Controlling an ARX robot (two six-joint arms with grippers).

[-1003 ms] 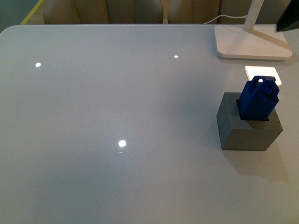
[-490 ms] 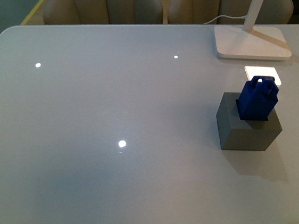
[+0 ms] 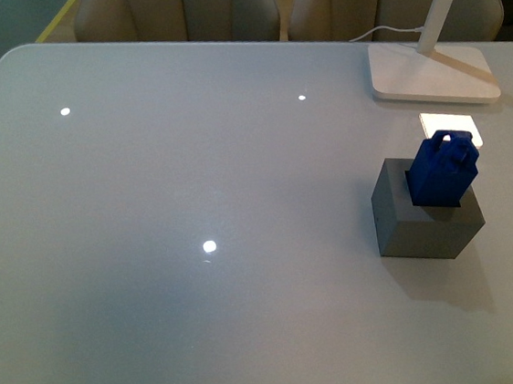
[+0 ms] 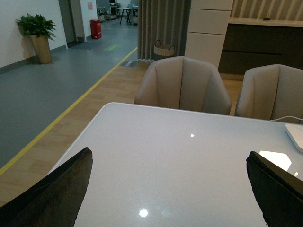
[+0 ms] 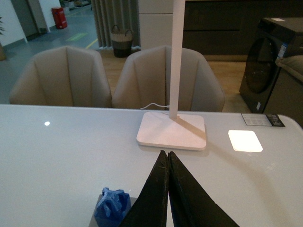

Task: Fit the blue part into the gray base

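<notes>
The blue part (image 3: 442, 171) stands tilted in the square hole of the gray base (image 3: 425, 222) at the right of the table, its looped knob pointing up. No arm shows in the front view. In the right wrist view my right gripper (image 5: 167, 156) is shut with nothing held, raised above and apart from the blue part (image 5: 112, 206), whose top shows low beside the fingers; the gray base is almost wholly cut off there. My left gripper (image 4: 170, 189) is open over bare tabletop, its two dark fingertips (image 4: 52, 194) at the frame's sides, neither task object in that view.
A white lamp foot (image 3: 432, 73) with its slanted stem and cable stands behind the gray base; a bright light patch (image 3: 451, 126) lies between them. Beige chairs (image 3: 173, 13) line the far table edge (image 3: 176, 40).
A dark shape at the upper right edge of the front view one second ago has left the frame. The blue part and gray base have not moved.
</notes>
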